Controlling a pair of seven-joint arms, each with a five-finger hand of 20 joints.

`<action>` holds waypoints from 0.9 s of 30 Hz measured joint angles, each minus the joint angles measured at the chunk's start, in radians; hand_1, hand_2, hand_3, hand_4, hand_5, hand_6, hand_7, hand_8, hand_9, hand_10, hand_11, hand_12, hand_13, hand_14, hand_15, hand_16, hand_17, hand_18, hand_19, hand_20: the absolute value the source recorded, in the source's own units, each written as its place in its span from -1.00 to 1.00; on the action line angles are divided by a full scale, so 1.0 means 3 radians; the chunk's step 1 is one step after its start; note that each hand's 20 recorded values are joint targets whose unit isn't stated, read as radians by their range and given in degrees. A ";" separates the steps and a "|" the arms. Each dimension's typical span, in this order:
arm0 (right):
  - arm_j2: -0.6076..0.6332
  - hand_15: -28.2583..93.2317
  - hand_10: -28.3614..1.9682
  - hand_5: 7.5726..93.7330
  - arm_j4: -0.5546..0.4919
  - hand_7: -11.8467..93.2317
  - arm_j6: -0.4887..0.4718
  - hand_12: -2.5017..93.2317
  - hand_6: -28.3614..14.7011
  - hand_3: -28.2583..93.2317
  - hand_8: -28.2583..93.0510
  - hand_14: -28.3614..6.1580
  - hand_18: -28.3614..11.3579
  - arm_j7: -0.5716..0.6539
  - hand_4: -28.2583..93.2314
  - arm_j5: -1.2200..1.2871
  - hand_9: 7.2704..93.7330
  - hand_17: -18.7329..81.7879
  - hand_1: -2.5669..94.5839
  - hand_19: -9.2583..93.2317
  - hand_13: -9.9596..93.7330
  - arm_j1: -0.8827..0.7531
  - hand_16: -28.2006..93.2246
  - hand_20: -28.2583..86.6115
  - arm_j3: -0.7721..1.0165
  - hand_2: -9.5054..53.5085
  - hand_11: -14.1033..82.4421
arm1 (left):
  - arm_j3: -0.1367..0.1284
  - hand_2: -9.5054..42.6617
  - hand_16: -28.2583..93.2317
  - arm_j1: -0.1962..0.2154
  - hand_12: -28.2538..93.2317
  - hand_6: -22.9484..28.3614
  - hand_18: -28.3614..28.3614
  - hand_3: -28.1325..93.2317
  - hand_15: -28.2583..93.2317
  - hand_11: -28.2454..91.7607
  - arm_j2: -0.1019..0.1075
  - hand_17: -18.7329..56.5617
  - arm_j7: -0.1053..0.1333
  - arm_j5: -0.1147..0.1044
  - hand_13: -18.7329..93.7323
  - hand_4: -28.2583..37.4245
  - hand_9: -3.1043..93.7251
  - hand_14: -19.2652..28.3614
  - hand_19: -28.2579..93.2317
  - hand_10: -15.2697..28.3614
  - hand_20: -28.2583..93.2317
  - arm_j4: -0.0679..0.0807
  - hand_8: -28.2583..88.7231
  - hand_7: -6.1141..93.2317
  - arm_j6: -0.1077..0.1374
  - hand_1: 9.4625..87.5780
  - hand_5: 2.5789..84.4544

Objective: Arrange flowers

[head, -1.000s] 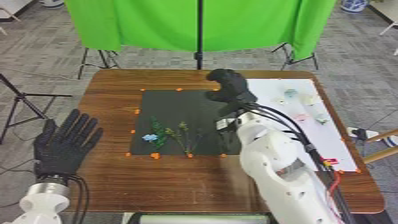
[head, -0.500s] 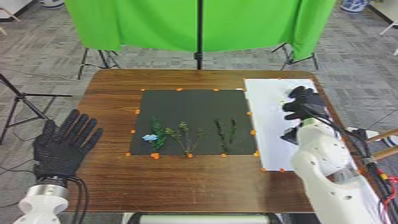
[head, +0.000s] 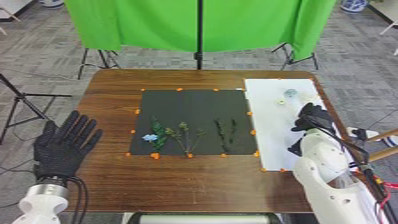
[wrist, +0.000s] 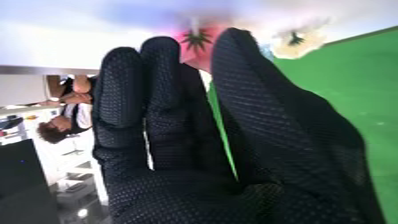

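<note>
In the head view my right hand (head: 313,117) is low over the white sheet (head: 277,145), beside a pale blue flower (head: 290,93) and a small yellowish flower (head: 281,102). My right hand (wrist: 169,120) is open in the right wrist view, its fingers and thumb straight with a narrow gap between them. A pink flower (wrist: 197,42) lies right at the fingertips, partly hidden by them; a cream flower (wrist: 296,46) is beside the thumb. On the black mat (head: 191,105) lie a blue flower (head: 149,137) and several green stems (head: 224,136). My left hand (head: 64,147) is open, palm and fingers spread.
The brown table (head: 178,182) extends around mat and sheet. Orange tape pieces (head: 155,156) mark their edges. Beyond the table hang a green cloth (head: 142,25) and a black stand pole (head: 200,35); a wooden chair part (head: 384,136) is near the right edge.
My right hand has moved from above the mat's far right corner rightward over the white sheet, then a little nearer the robot. The stems on the mat are uncovered. The left hand has stayed still.
</note>
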 measured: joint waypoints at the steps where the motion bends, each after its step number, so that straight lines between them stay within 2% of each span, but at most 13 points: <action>1: 0.0001 0.32 0.07 0.45 0.0029 -0.38 0.0043 -0.12 0.25 0.58 -0.52 0.02 -0.63 -0.0005 -1.00 -0.0029 0.59 0.02 0.47 0.70 0.35 0.0000 0.21 0.10 -0.0009 -1.00 -0.50 | -0.0004 -0.05 -0.58 0.0002 -0.32 0.22 0.54 0.61 0.02 -0.29 -0.0002 -0.64 0.0000 0.0000 -0.16 -1.00 -0.16 0.47 -0.01 0.38 -0.27 0.0000 -0.65 -0.67 -0.0001 -0.52 0.01; 5: 0.0008 0.32 0.10 0.60 0.0184 -0.31 0.0336 -0.06 0.29 0.59 -0.46 0.05 -0.70 -0.0043 -1.00 -0.0230 0.77 0.05 0.42 0.76 0.44 -0.0003 0.23 0.14 -0.0049 -1.00 -0.47 | -0.0016 -0.05 -0.58 0.0007 -0.33 0.22 0.54 0.61 0.01 -0.30 -0.0016 -0.64 -0.0026 0.0013 -0.16 -1.00 -0.17 0.47 -0.01 0.39 -0.27 0.0004 -0.65 -0.67 -0.0022 -0.52 0.00; 11: 0.0038 0.31 0.10 0.65 0.0256 -0.30 0.0844 -0.03 0.28 0.61 -0.44 0.07 -0.70 -0.0076 -1.00 -0.0272 0.82 0.06 0.43 0.76 0.46 -0.0056 0.24 0.15 -0.0091 -1.00 -0.48 | -0.0046 -0.06 -0.58 0.0024 -0.32 0.22 0.55 0.60 0.00 -0.31 -0.0048 -0.64 -0.0119 0.0061 -0.17 -1.00 -0.18 0.47 -0.02 0.39 -0.27 0.0025 -0.64 -0.68 -0.0130 -0.52 -0.01; 20: 0.0122 0.30 0.08 0.66 -0.0014 -0.29 0.1034 -0.02 0.28 0.62 -0.43 0.08 -0.67 -0.0241 -1.00 -0.0332 0.82 0.04 0.42 0.76 0.46 -0.0018 0.26 0.16 -0.0319 -1.00 -0.49 | -0.0050 -0.07 -0.57 0.0024 -0.32 0.23 0.55 0.60 -0.01 -0.31 -0.0043 -0.64 -0.0144 0.0069 -0.17 -1.00 -0.18 0.48 -0.02 0.38 -0.27 0.0031 -0.64 -0.68 -0.0161 -0.52 -0.01; 24: 0.0115 0.30 0.10 0.65 -0.0100 -0.28 0.1073 -0.01 0.30 0.61 -0.43 0.11 -0.64 -0.0661 -1.00 -0.0188 0.82 0.02 0.42 0.76 0.44 0.0173 0.27 0.18 -0.0532 -1.00 -0.49 | -0.0050 -0.08 -0.57 0.0027 -0.32 0.23 0.55 0.60 0.00 -0.31 -0.0026 -0.64 -0.0139 0.0065 -0.17 -1.00 -0.18 0.48 -0.02 0.38 -0.27 0.0031 -0.64 -0.68 -0.0161 -0.52 -0.01; 27: 0.0035 0.30 0.11 0.64 0.0018 -0.28 0.1034 -0.01 0.30 0.60 -0.43 0.12 -0.63 -0.1160 -1.00 0.0031 0.81 0.01 0.42 0.76 0.44 0.0458 0.27 0.18 -0.0758 -1.00 -0.49 | -0.0045 -0.08 -0.57 0.0041 -0.32 0.23 0.55 0.60 0.00 -0.31 0.0000 -0.64 -0.0121 0.0057 -0.17 -1.00 -0.18 0.49 -0.02 0.39 -0.27 0.0027 -0.64 -0.68 -0.0158 -0.52 -0.01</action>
